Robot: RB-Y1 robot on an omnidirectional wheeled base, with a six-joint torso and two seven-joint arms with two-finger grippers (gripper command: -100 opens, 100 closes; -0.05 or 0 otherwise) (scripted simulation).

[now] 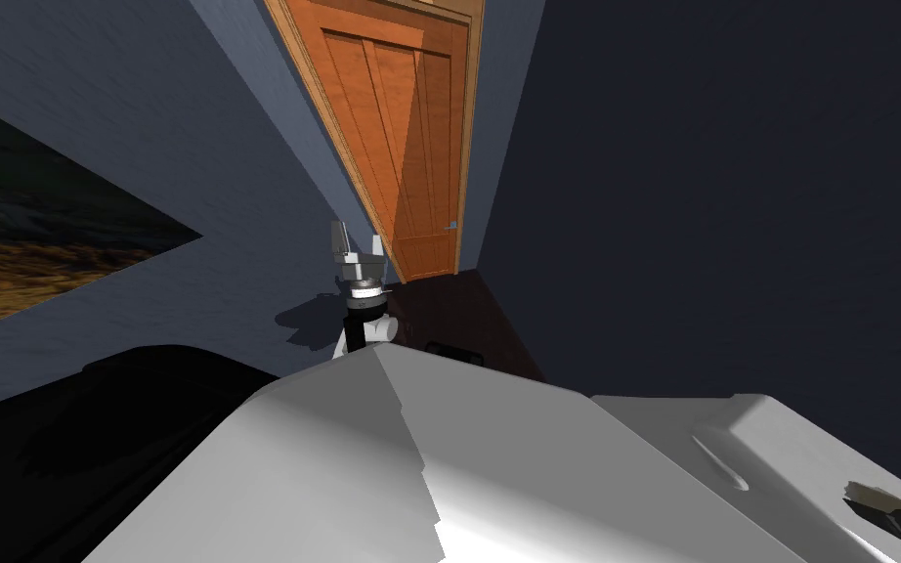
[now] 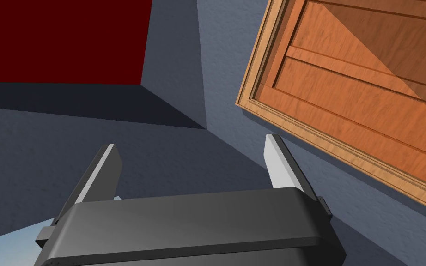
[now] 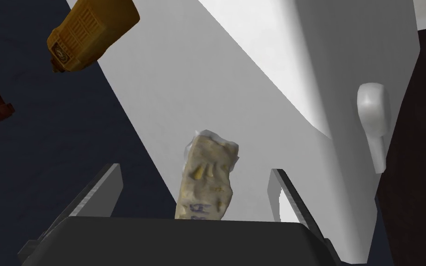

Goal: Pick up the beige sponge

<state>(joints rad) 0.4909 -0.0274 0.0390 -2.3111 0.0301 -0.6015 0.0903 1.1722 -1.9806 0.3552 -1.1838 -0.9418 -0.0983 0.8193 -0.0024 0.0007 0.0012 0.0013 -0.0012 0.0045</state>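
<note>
Beige and mottled, the sponge (image 3: 209,178) sits on a white surface (image 3: 263,106), apparently standing on end, between the right gripper's (image 3: 193,169) spread fingers, which do not touch it. The left gripper (image 1: 358,237) is raised beside an orange wooden door (image 1: 409,137), parted and empty.
</note>
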